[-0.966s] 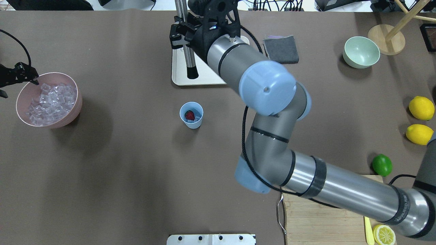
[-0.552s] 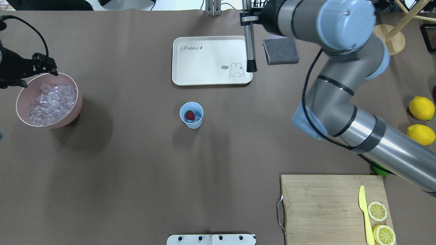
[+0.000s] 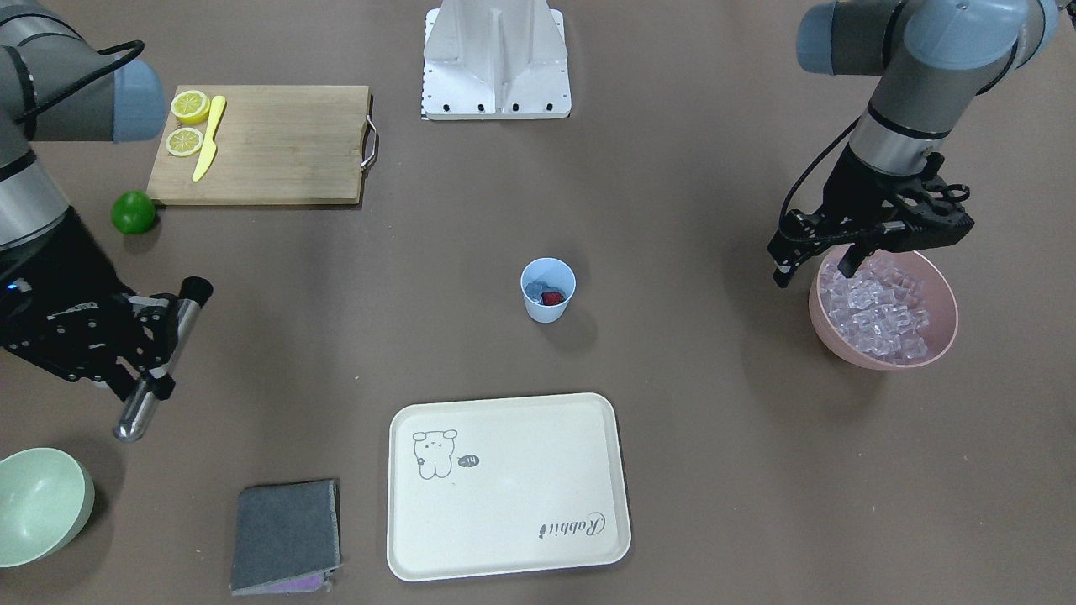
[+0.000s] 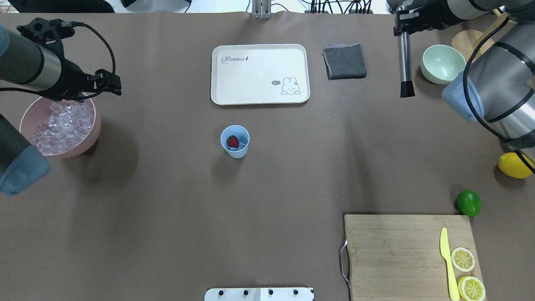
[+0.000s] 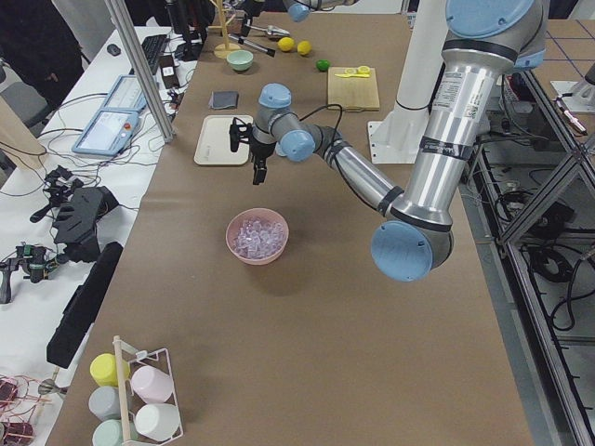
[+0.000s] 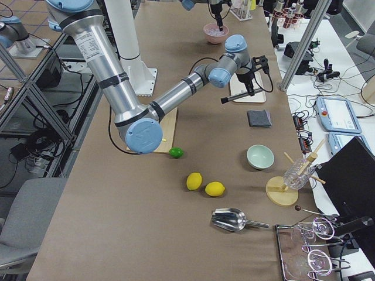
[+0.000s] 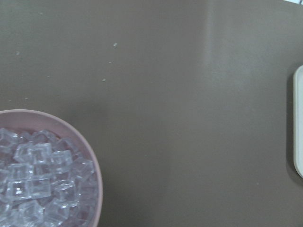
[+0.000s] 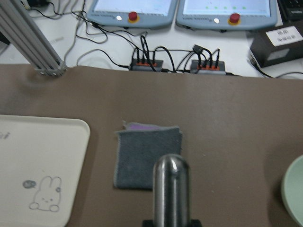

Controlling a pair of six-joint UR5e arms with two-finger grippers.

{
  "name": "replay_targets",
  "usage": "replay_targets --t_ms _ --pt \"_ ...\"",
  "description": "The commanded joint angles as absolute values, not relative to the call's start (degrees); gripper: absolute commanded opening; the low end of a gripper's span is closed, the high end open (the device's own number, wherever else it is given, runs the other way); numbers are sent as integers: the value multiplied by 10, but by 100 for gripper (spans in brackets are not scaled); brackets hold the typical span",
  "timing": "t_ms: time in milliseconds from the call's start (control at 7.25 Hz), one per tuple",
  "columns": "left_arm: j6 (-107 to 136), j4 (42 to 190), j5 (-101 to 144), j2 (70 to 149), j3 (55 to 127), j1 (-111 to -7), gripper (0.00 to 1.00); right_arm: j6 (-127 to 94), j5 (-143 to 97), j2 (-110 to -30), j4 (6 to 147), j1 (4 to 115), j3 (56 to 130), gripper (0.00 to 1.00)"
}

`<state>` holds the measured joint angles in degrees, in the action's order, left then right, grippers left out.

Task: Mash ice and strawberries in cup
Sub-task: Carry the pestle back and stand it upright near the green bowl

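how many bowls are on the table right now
2: a pink bowl full of ice on the robot's left side, and an empty pale green bowl at the far right.

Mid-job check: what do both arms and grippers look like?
The left arm and right arm are silver-grey tubes with pale-blue joint caps and black bands. A black cable loops outside each forearm. The left gripper and right gripper are black, angular, with two thin jaws.
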<state>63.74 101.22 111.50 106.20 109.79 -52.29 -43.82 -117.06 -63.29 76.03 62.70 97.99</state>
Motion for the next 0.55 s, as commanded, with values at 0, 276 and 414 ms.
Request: replay_targets --t_ms 0,276,414 --pt "611 1012 1093 1075 1085 -506 97 -317 -1245 -650 848 669 927 0" --pt "611 1013 1089 1078 1093 -505 97 -236 -1276 -691 845 674 868 0" --pt "611 1013 1088 1078 1093 -504 97 -216 -1271 -711 843 669 865 0"
